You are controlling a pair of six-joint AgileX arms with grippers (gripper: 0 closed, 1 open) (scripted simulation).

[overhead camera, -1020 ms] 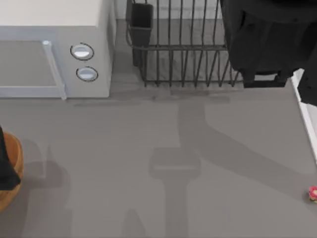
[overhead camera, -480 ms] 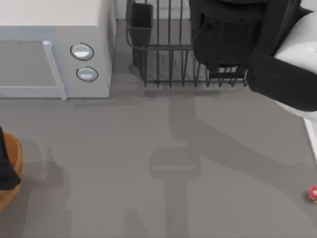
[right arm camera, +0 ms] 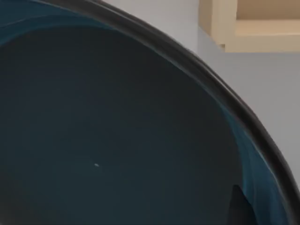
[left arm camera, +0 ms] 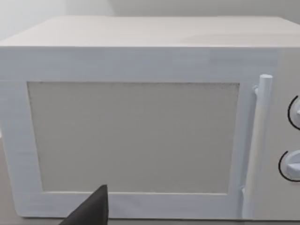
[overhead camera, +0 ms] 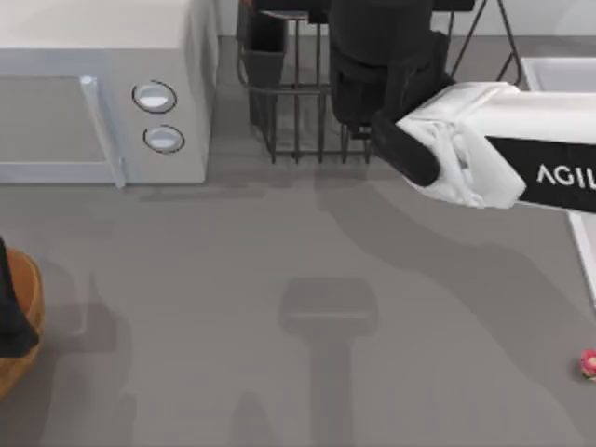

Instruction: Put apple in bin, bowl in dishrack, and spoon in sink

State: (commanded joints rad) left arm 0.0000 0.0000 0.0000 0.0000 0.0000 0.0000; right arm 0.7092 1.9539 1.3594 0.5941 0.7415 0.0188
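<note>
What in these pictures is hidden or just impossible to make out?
- Right gripper: top view, its fingers are under the arm's own dark body over the dishrack.
- Bowl: right wrist view, so close that its edges are cut off.
- Bin: top view, cut off at the left edge, partly behind the left arm.
- Spoon: top view, too small for its shape.
- Sink: top view, mostly behind the right arm.

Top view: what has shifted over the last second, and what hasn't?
The right arm swung leftward across the dishrack; its dark end now sits over the rack's middle, and the right wrist view shows the bowl close up. The spoon, bin, microwave and the left arm at the left edge stayed put.
</note>
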